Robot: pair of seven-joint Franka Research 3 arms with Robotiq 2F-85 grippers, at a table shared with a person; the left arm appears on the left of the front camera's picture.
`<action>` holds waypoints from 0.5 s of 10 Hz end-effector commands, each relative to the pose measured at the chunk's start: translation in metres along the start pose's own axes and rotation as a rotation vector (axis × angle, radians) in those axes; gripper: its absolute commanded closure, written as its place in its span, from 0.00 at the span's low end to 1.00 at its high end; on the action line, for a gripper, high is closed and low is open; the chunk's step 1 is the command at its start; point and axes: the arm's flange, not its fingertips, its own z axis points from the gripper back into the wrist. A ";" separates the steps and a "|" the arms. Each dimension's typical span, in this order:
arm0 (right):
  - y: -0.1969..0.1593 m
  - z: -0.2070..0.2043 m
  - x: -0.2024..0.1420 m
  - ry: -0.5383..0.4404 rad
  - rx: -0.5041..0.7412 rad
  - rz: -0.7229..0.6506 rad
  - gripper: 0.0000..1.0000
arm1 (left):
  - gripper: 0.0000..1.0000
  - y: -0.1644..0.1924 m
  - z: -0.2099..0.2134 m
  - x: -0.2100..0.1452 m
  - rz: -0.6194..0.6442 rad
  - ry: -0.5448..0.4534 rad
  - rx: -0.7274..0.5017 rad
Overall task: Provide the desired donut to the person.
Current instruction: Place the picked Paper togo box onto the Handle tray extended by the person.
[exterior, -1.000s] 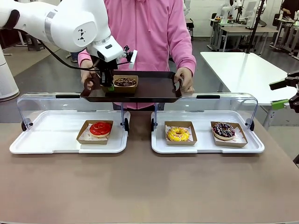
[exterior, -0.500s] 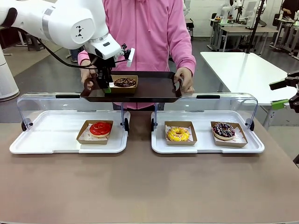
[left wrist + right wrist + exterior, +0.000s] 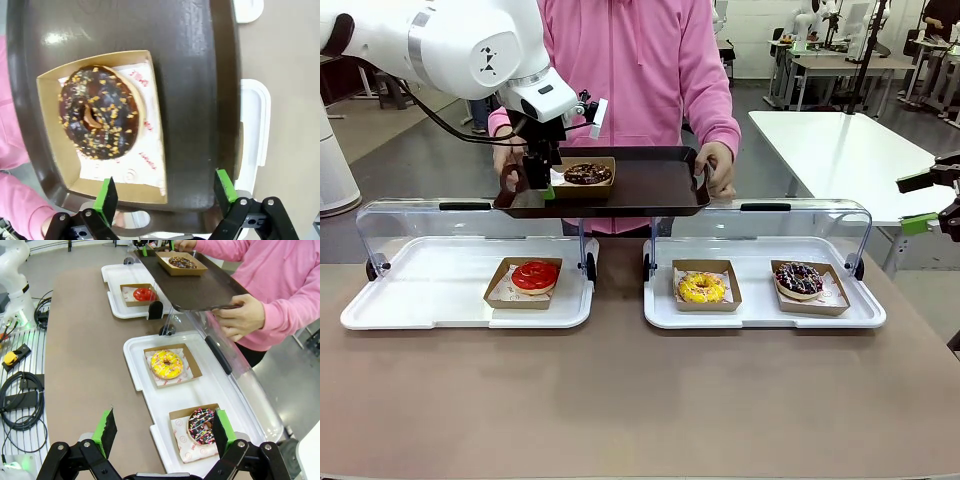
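On the bench (image 3: 620,400), nearer than the dark tray (image 3: 650,188) and below it, three donuts lie untouched in their paper boxes inside two white display cases: a red donut (image 3: 534,276) under the tray's left end, and a yellow donut (image 3: 701,288) and a sprinkled donut (image 3: 799,278) under its right half and beyond. The right gripper (image 3: 165,432) hangs well off to the right of the tray, its jaws spread wide and holding nothing. Farther back, the person (image 3: 640,70) in pink holds the tray level above the far edge of the bench, gripping it at each end. The chocolate donut (image 3: 100,112) sits in its paper box (image 3: 150,187) on the tray's left half, so the handover looks as good as made. The left gripper (image 3: 165,195) hovers over the box's left end with its jaws open and empty. One pad is by the box's edge and the other is clear of it over bare tray, and whether the first pad touches the box I cannot tell. What seems left is for the left arm to clear away from the tray.
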 end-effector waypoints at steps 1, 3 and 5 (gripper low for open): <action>-0.002 -0.001 -0.001 -0.018 -0.001 0.009 0.00 | 0.00 0.003 0.003 -0.004 -0.020 -0.023 -0.040; -0.002 -0.001 -0.001 -0.018 -0.001 0.009 0.00 | 0.00 0.000 0.000 -0.001 -0.003 -0.002 -0.010; -0.002 -0.001 -0.001 -0.018 -0.001 0.009 0.00 | 0.00 0.000 0.000 -0.001 -0.003 -0.002 -0.010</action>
